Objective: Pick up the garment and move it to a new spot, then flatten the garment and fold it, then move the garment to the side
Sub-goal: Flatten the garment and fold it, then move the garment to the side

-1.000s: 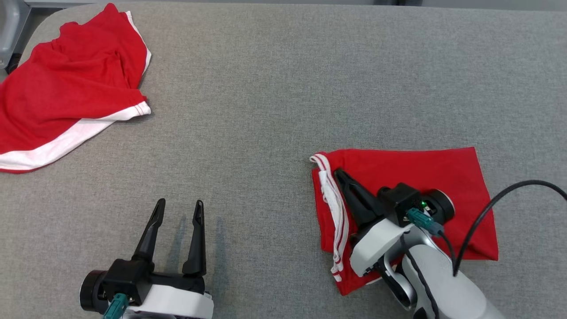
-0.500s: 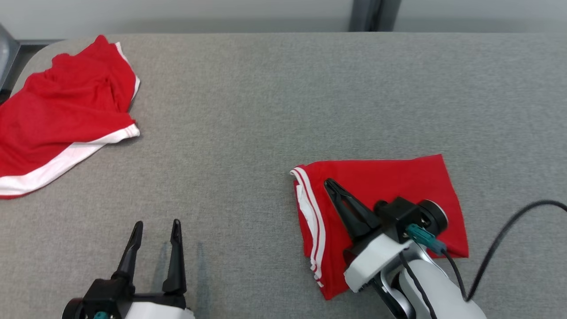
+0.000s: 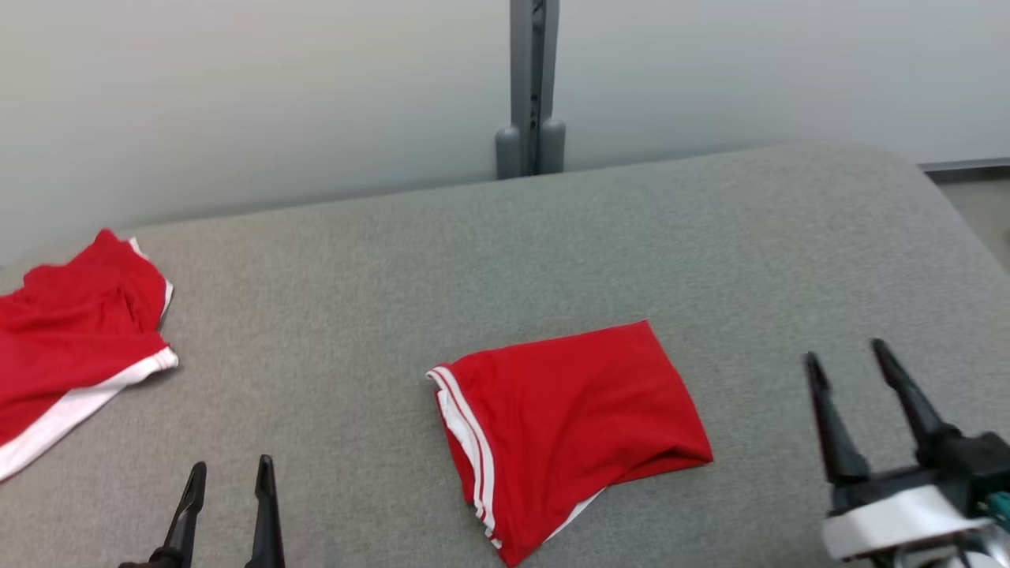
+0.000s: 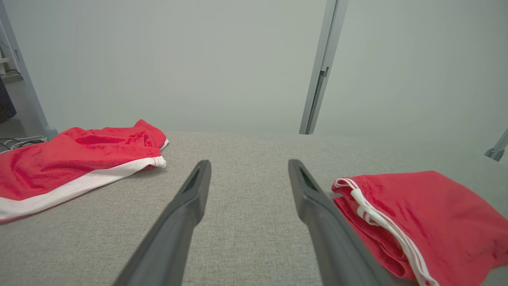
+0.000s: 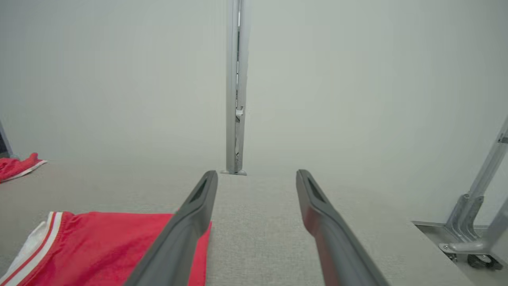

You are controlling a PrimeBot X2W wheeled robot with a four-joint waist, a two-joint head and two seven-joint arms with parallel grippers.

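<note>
Garment [image 3: 568,418] left of right claw [image 3: 844,352]

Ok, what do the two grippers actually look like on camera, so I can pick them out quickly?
The left gripper and the right gripper each have two long, slim, dark fingers that taper to narrow tips, with a recessed slot near the tip on the inner face. The right one's fingers rise from a black block above a white wrist housing, with a teal connector beside it.
</note>
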